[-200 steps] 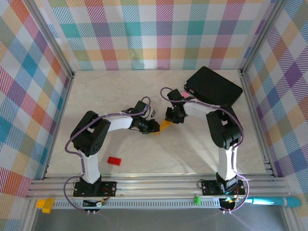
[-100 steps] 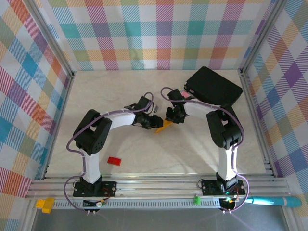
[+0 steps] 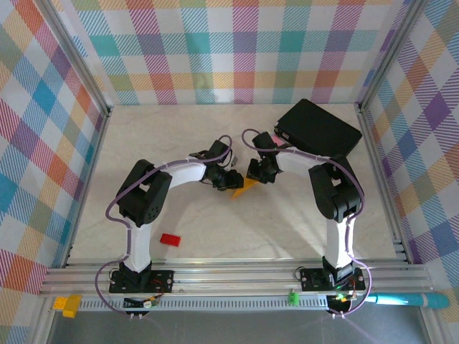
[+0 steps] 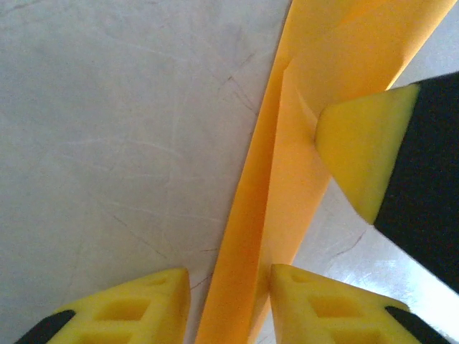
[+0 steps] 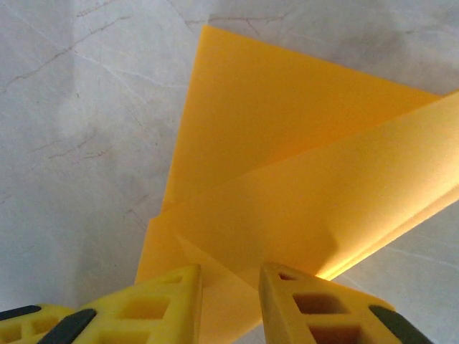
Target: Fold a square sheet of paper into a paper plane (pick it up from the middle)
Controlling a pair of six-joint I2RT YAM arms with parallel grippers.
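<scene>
The square sheet of paper (image 3: 246,189) is orange-yellow and creased into a narrow pointed shape at the table's middle. My left gripper (image 3: 234,180) is at its left side and my right gripper (image 3: 257,175) at its upper right. In the left wrist view a raised folded strip of paper (image 4: 287,179) runs between my left gripper's (image 4: 229,278) parted fingers; the right finger touches it and the left one stands clear. A finger of the right gripper (image 4: 358,150) presses the fold from the right. In the right wrist view the layered paper (image 5: 287,165) lies under and between my right gripper's (image 5: 229,276) parted fingers.
A black box (image 3: 319,129) lies at the back right, with a pink stick (image 3: 275,137) at its near-left corner. A small red block (image 3: 170,239) rests near the left arm's base. Checked walls close the table on three sides.
My left gripper has moved slightly toward the back, closer along the paper's left side, and its jaws have parted a little. The right gripper and the paper have hardly moved.
</scene>
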